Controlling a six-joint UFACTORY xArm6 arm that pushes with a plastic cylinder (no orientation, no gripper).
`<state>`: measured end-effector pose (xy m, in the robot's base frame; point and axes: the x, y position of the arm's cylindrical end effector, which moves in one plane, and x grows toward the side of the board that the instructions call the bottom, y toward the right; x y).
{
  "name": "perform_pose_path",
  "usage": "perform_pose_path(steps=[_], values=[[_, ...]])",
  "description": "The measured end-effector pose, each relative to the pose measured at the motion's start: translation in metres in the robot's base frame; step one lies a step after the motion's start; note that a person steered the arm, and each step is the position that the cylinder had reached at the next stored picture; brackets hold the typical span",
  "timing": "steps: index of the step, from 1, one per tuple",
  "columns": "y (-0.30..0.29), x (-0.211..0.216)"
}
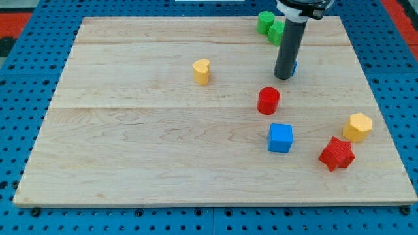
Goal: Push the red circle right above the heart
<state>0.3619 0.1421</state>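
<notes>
So the red circle [268,100] was sitting a bit right of the board's middle, and the yellow heart [202,71] was off to its left and slightly higher up, well apart from it. My tip [283,76] was planted just above and a touch right of the red circle, close but not touching it as far as I could see. No gripper on this arm, it's just the dark rod, so nothing to be apart or together. There was a sliver of a blue block [294,66] peeking out right behind the rod, shape hidden. Two green blocks [270,26] were bunched together near the top edge, just left of the rod. A blue cube [281,138] sat below the red circle, with a red star [336,154] and a yellow hexagon [358,126] over toward the right edge of the wooden board [130,143].
</notes>
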Motion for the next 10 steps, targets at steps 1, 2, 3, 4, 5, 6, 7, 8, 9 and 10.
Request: perform_pose_path(steps=[1,2,3,4,5,6,7,8,9,10], values=[[0.006,-0.038],[0.028,-0.061],[0.041,-0.056],[0.036,-0.005],[0.059,0.033],[0.022,0.085],[-0.014,0.090],[-0.059,0.064],[-0.069,0.078],[-0.109,0.076]])
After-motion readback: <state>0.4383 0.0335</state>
